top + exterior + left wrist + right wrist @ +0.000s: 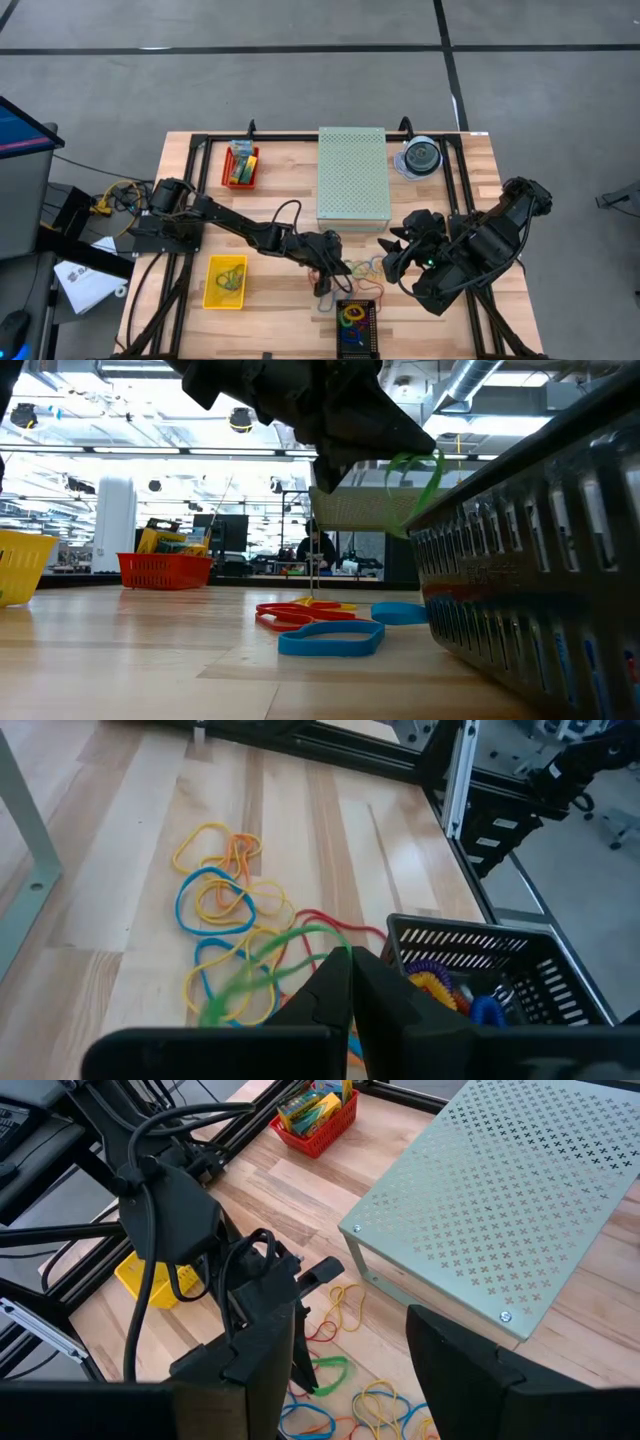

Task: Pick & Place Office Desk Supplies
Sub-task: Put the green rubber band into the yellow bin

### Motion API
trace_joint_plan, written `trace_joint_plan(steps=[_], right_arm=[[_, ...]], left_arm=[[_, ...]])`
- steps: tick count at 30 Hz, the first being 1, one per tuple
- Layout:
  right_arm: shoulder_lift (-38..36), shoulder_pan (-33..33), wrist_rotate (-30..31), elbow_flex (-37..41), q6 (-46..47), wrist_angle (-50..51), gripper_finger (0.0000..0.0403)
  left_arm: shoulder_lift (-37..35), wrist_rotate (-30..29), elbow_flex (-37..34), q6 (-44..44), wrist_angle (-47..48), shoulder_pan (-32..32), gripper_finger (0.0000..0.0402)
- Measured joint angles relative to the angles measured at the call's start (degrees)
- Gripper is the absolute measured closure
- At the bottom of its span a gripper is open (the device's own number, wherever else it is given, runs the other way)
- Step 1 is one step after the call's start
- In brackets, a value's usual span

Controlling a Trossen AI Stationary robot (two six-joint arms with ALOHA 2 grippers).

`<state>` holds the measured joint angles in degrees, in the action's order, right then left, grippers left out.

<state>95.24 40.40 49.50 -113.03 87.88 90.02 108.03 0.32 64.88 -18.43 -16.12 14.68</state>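
My left gripper (350, 958) is shut on a green rubber band (268, 952) well above the table, beside the black basket (520, 965) at the near edge. That basket holds several coloured bands. A loose pile of rubber bands (222, 898), blue, yellow, orange and red, lies flat on the wood in front of the fingers. Crayon boxes (240, 163) stand in a red basket at the far left. My right gripper (350, 1370) hangs open high over the table's right side, holding nothing. My left gripper pinches the green rubber band at one spot of its loop (328, 934) between its two shut fingertips. The fingers slant down from the table's left side. The rest of the loop (425, 475) hangs slack below the fingers, clear of the table.
A large pale green perforated box (352, 178) stands at the far middle, and a clear disc case (422, 157) sits to its right. A yellow basket (226, 282) holding a few bands sits at the near left. Bare wood shows between the yellow basket and the pile.
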Motion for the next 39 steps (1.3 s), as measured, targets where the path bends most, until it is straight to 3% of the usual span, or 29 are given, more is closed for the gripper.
trace_joint_plan(steps=[30,39], right_arm=[[0.79,0.07,-0.13,0.00,0.20,-0.39,0.0212],[0.79,0.07,-0.13,0.00,0.20,-0.42,0.0212]], left_arm=[[0.00,1.77,0.00,-3.09,-2.36,-0.52,0.0394],[0.00,5.35,0.00,-3.94,-2.23,-1.33,0.0400]])
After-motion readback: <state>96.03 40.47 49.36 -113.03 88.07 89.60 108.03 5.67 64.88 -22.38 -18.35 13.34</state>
